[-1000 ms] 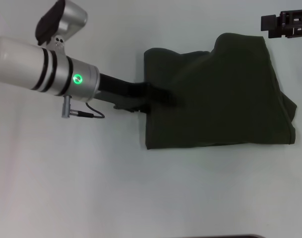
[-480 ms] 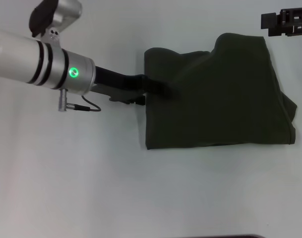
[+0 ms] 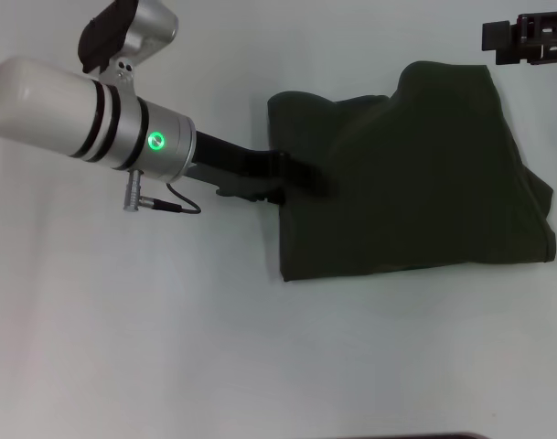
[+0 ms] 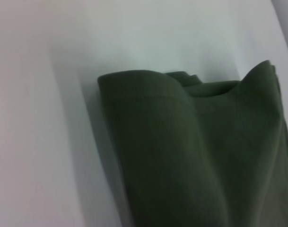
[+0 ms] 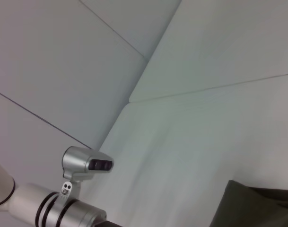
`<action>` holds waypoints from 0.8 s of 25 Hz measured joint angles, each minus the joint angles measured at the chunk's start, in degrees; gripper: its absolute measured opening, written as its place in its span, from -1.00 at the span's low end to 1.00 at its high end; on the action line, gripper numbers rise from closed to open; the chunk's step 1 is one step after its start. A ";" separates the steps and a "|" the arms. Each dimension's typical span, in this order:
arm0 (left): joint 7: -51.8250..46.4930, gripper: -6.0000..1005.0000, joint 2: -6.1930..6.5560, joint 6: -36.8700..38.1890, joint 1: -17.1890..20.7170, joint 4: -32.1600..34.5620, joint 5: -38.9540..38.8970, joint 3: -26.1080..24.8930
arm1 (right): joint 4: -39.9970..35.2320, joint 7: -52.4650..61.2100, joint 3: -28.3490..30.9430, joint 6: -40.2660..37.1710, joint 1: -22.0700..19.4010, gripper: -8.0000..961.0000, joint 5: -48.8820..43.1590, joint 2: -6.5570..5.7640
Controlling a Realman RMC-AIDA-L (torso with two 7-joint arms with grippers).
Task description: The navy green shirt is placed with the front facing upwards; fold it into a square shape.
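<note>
The navy green shirt point(image 3: 415, 174) lies folded into a rough rectangle on the white table, right of centre in the head view, plain dark olive side up. No lettering shows. My left gripper point(image 3: 301, 176) reaches in from the left and lies over the shirt's left edge, touching the cloth. The left wrist view shows the shirt's rounded folded edge point(image 4: 181, 156) close up. My right gripper point(image 3: 527, 41) is parked at the far right, above and clear of the shirt. A corner of the shirt point(image 5: 257, 208) shows in the right wrist view.
The white table point(image 3: 168, 347) stretches out to the left and front of the shirt. The left arm's silver forearm point(image 3: 95, 119), with a small cable, hangs over the table's left part; it also shows in the right wrist view point(image 5: 63, 208).
The left arm drew back left, then moved right again. The shirt has shifted a little to the right, most at its near left corner. The right gripper has not moved.
</note>
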 joint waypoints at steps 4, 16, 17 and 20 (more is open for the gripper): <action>0.07 0.42 0.17 1.11 0.13 0.85 -0.03 -0.11 | 0.10 0.01 0.42 0.07 -0.16 0.88 0.00 0.00; -0.15 -0.30 -0.30 0.32 -0.29 0.09 0.09 1.09 | 1.39 0.27 0.84 0.12 0.13 0.87 0.00 -0.27; -0.15 -0.39 -0.31 0.50 -0.31 0.02 0.02 1.14 | 1.54 0.28 0.92 0.12 0.20 0.87 0.00 -0.30; 0.05 -0.51 -0.23 1.53 -0.20 0.11 -0.21 0.81 | 1.67 0.34 0.98 0.11 0.30 0.87 0.00 -0.35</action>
